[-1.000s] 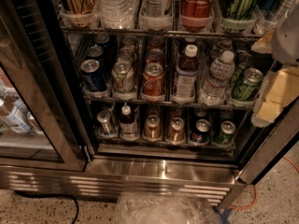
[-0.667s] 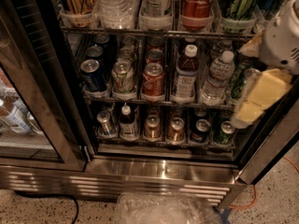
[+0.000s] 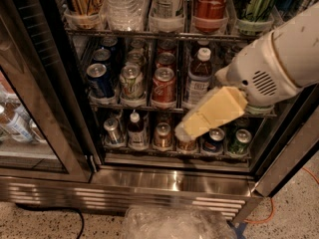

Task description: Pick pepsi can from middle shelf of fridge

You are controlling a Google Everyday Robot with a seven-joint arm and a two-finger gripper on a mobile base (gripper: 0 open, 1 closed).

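The pepsi can [image 3: 99,79] is dark blue with a silver top. It stands at the front of the leftmost lane on the middle shelf [image 3: 142,106] of the fridge [image 3: 174,180], with more blue cans behind it. My gripper [image 3: 185,132] is a cream-coloured piece on a white arm. It hangs in front of the fridge's right half, pointing down-left, with its tip over the lower shelf's cans. It is well to the right of and below the pepsi can, and it hides some bottles on the right.
A green-and-white can [image 3: 130,81], a red cola can [image 3: 163,86] and a white-capped bottle [image 3: 199,76] stand right of the pepsi can. Mostly cans fill the rack above [image 3: 209,4]. The open glass door [image 3: 30,108] stands left. A plastic bag [image 3: 174,224] lies on the floor.
My arm has swung in from the right edge, moving left and down across the front of the shelves. The cans have not moved.
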